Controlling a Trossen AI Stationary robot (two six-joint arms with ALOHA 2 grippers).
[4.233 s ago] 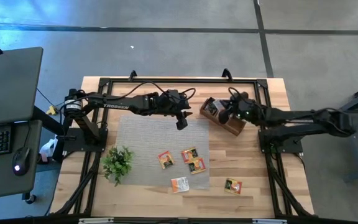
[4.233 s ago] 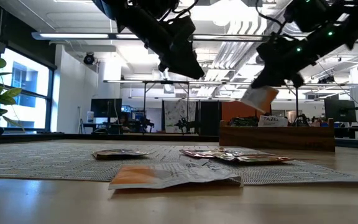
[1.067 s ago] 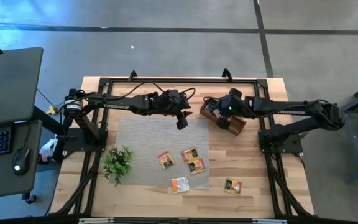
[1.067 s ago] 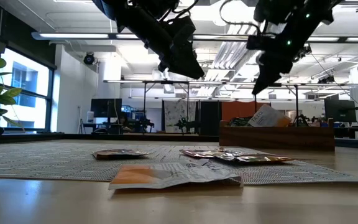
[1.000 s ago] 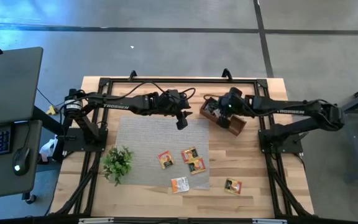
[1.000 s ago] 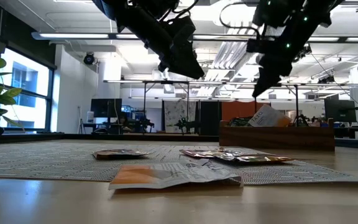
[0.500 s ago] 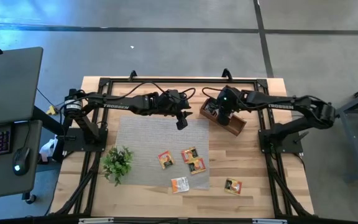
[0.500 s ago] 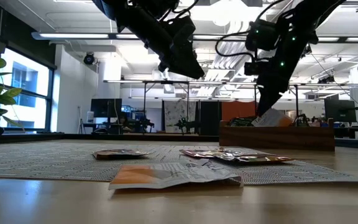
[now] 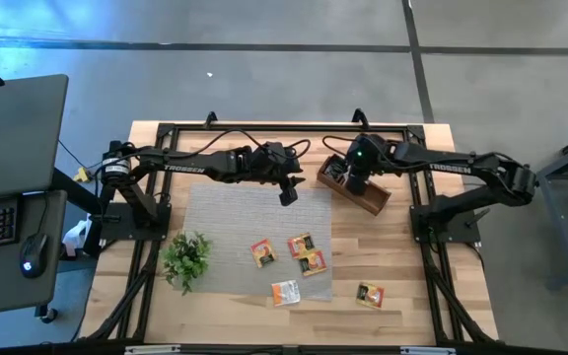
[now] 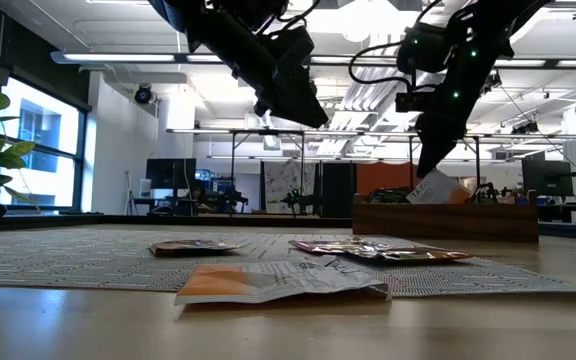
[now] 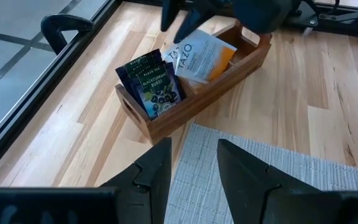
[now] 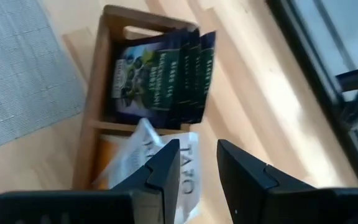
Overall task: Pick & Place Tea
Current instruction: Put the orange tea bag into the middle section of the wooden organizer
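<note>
A wooden box [image 9: 371,198] stands at the table's far right, beside the grey mat [image 9: 225,217]. Black sachets [image 11: 151,84] stand upright in one compartment. An orange-and-white sachet [image 11: 201,55] leans in the other, and it also shows in the low view [image 10: 440,187]. My right gripper [image 12: 197,168] is open and points down right over this sachet's upper corner. Three red-and-yellow sachets and one orange-and-white sachet [image 9: 301,244] lie flat on the mat, and a red-and-yellow one [image 9: 369,294] lies on the bare wood. My left gripper [image 9: 288,194] is open and empty, above the mat's far edge. My right gripper comes from above at the upper corner [image 10: 430,178] of the leaning orange-and-white sachet, whose lower part rests in the box. I cannot tell whether the fingertips touch it.
A green plant sprig [image 9: 186,258] stands on the mat's near left corner. A black metal frame [image 9: 264,126] runs along the table's edges. There is bare wood to the right of the mat, near the front.
My right gripper has swung toward the table's left over the wooden box, turned, and come down to the upper corner of the sachet leaning in it. The sachet, which my right gripper held above the box before, is now in it.
</note>
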